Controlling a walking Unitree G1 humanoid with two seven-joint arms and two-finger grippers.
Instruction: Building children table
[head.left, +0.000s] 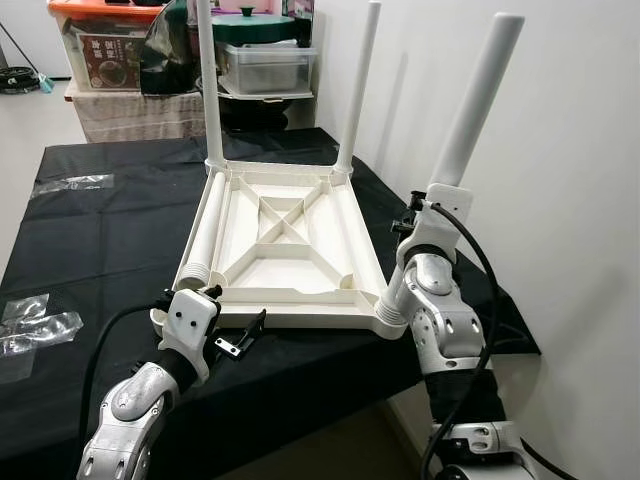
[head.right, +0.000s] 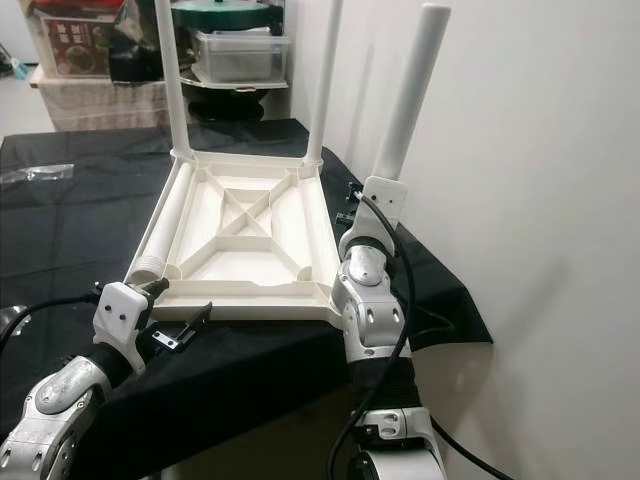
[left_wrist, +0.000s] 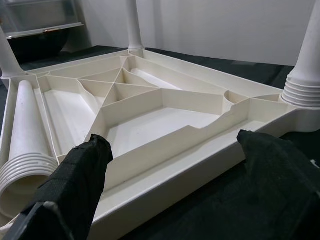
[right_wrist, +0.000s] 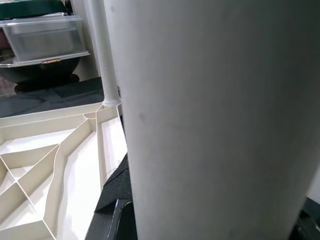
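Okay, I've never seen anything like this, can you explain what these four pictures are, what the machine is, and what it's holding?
This is a humanoid robot putting together a small children's table. The two wide pictures come from a camera on its head, looking down; the other two come from cameras on its wrists.

The white tabletop lies upside down on a black cloth. Two legs stand at its far corners. A third leg stands at the near right corner, and the right gripper is closed on it, so it looms large in the right wrist picture. The fourth leg lies loose inside the tabletop along its left side.

The left gripper is open at the tabletop's near edge, holding nothing. Storage boxes sit behind.
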